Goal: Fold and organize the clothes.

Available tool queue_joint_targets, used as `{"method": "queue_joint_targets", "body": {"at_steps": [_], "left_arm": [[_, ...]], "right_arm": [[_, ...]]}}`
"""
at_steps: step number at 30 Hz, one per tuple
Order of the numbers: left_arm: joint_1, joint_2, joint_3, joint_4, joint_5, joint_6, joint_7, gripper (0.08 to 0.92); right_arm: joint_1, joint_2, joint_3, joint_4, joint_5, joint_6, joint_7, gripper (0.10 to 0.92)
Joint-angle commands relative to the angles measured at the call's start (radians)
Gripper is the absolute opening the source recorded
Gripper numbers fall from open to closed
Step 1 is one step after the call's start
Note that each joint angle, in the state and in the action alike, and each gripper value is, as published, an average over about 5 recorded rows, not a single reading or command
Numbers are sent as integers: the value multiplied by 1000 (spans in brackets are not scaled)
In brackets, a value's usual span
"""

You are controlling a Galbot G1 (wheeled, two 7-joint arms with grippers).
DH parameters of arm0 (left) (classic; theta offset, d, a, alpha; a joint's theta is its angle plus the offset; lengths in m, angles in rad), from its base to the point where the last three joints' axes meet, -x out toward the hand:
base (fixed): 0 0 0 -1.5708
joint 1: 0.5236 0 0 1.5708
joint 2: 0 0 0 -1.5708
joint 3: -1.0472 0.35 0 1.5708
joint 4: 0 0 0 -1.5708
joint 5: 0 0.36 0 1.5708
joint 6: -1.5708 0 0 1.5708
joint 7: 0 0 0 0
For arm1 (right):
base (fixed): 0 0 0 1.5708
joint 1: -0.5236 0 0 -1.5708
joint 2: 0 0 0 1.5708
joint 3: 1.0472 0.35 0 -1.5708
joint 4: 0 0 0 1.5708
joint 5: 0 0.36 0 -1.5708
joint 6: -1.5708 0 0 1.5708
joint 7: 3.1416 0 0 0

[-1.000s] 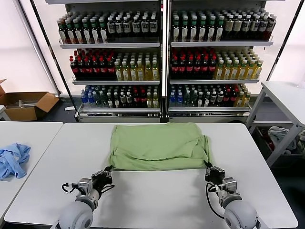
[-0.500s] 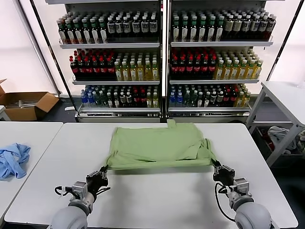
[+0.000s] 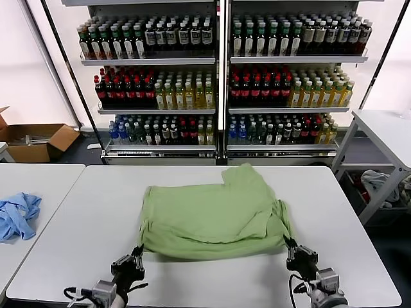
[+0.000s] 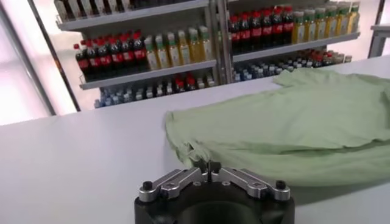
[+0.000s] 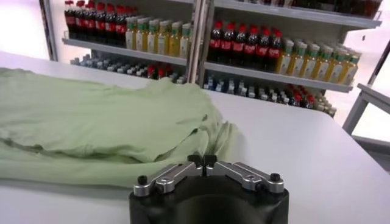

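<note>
Claws first: your left claw (image 3: 137, 255) and right claw (image 3: 290, 246) are each pinched tight on a near corner of the green T-shirt (image 3: 215, 212), which lies bunched across the middle of the white surface (image 3: 77, 218), its near edge held between the two claws. You look to be mid-drag, laying the shirt out for a fold. Next, you need both corners held evenly taut, then set down flat. Both arms are cut off at the frame's lower edge, no checkered print shows, and the far sleeve is rumpled beyond reading.
</note>
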Motion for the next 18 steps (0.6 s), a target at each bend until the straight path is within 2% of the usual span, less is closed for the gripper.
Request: {"method": "queue_joint_targets", "body": {"at_steps": [1,18], "left_arm": [[296,19,-19,-137,156,-19,-157,80],[357,-2,13,-87,245,-67,-286,80]], "right_arm": [[-196,-1,14,80,-61,10,29,117],[-298,34,-15,111,-130,31,111,131]]}}
